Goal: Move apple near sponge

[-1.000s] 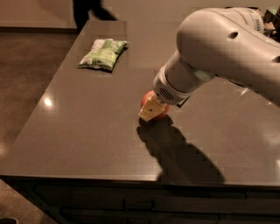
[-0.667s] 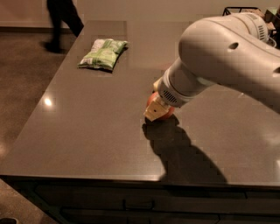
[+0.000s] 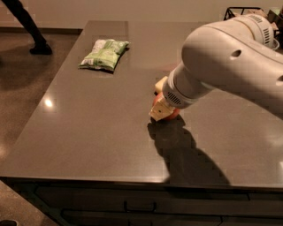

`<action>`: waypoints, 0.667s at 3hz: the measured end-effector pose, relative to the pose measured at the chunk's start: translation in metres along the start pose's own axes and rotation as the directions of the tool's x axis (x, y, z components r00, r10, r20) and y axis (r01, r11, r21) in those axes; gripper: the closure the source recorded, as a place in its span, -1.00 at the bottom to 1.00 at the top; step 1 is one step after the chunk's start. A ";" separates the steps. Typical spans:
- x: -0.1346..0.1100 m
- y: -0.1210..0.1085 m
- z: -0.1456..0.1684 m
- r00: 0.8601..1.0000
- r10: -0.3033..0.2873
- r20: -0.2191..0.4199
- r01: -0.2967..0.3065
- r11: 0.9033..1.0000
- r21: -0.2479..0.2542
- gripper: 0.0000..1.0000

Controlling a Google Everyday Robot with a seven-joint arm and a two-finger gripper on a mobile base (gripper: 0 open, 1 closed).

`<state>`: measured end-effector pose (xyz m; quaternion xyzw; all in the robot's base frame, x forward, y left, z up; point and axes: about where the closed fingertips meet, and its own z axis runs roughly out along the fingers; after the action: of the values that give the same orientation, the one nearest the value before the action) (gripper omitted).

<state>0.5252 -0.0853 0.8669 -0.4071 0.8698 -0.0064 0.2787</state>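
The red-orange apple (image 3: 171, 114) sits low over the grey table (image 3: 88, 137), right of the middle, and only a sliver of it shows. My gripper (image 3: 160, 98) reaches down from the big white arm (image 3: 230, 62) and is opening over the apple. One pale finger (image 3: 158, 111) lies across its front and another pale tip shows behind it. The arm's shadow falls toward the front edge. The sponge does not show; the arm covers the table behind the apple.
A green-and-white snack bag (image 3: 105, 54) lies at the back left of the table. A person's dark leg (image 3: 27, 27) stands on the floor beyond the table's left edge. A black wire rack (image 3: 241, 10) is at the back right.
The gripper and the apple have shifted a little to the right and toward the front. The person at the back has walked left.
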 end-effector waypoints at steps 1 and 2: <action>0.000 0.000 -0.001 1.000 -0.001 0.000 0.001 1.000 0.001 -0.72; -0.001 0.001 -0.001 1.000 -0.002 0.001 0.002 1.000 0.002 -1.00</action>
<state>0.5242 -0.0846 0.8683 -0.4078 0.8692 -0.0074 0.2795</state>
